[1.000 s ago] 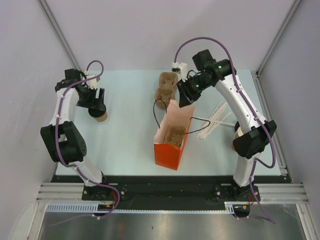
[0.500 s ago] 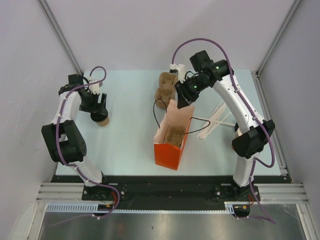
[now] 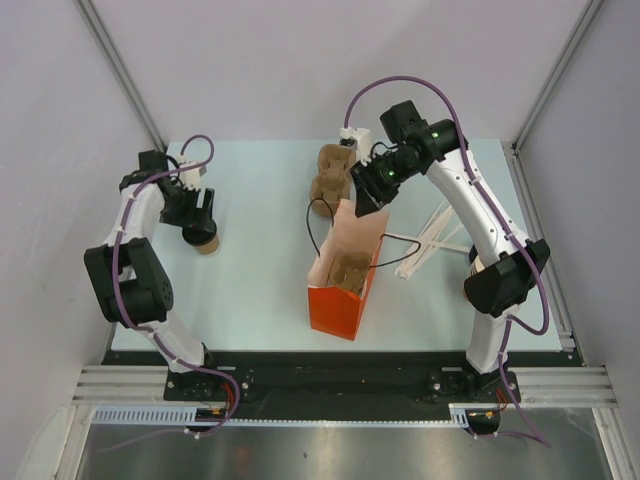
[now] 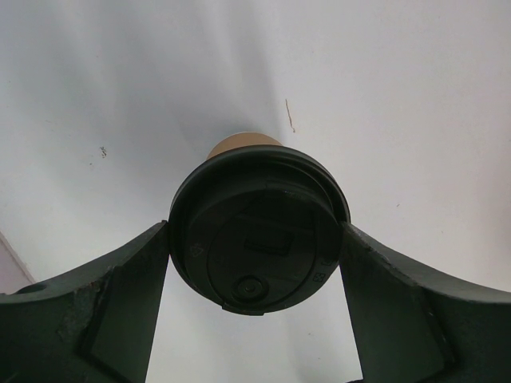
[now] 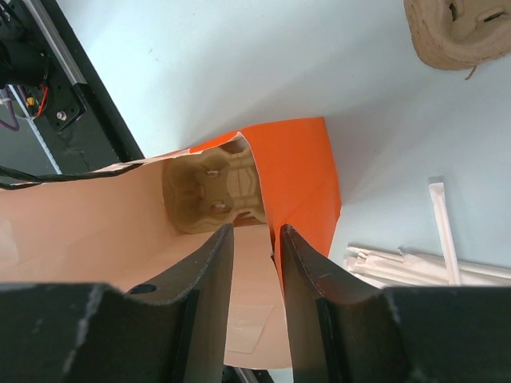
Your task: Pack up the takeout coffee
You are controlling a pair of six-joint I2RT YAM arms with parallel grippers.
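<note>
Count: two takeout coffees (image 3: 206, 243), one at the right edge partly hidden by my right arm, one upright at the left side of the table (image 3: 255, 290), well apart from the one orange paper bag (image 5: 299, 167). My left gripper (image 3: 197, 226) clamps the left cup's black lid (image 4: 259, 231) from both sides. My right gripper (image 5: 255, 239) is partly open at the bag's upper wall. Pulp carriers, two: the bagged carrier (image 5: 211, 187) sits inside the bag, and the loose carrier (image 5: 451, 32) lies on the table. Wrapped straws (image 5: 399, 267) lie nearby; I cannot tell their number.

Coffee cups (image 3: 207, 245) left and right on table (image 3: 260, 285); bag (image 3: 340, 300) centre, carrier (image 3: 349, 270) inside; second carrier (image 3: 329, 176) behind bag; straws (image 3: 432, 238) right.
</note>
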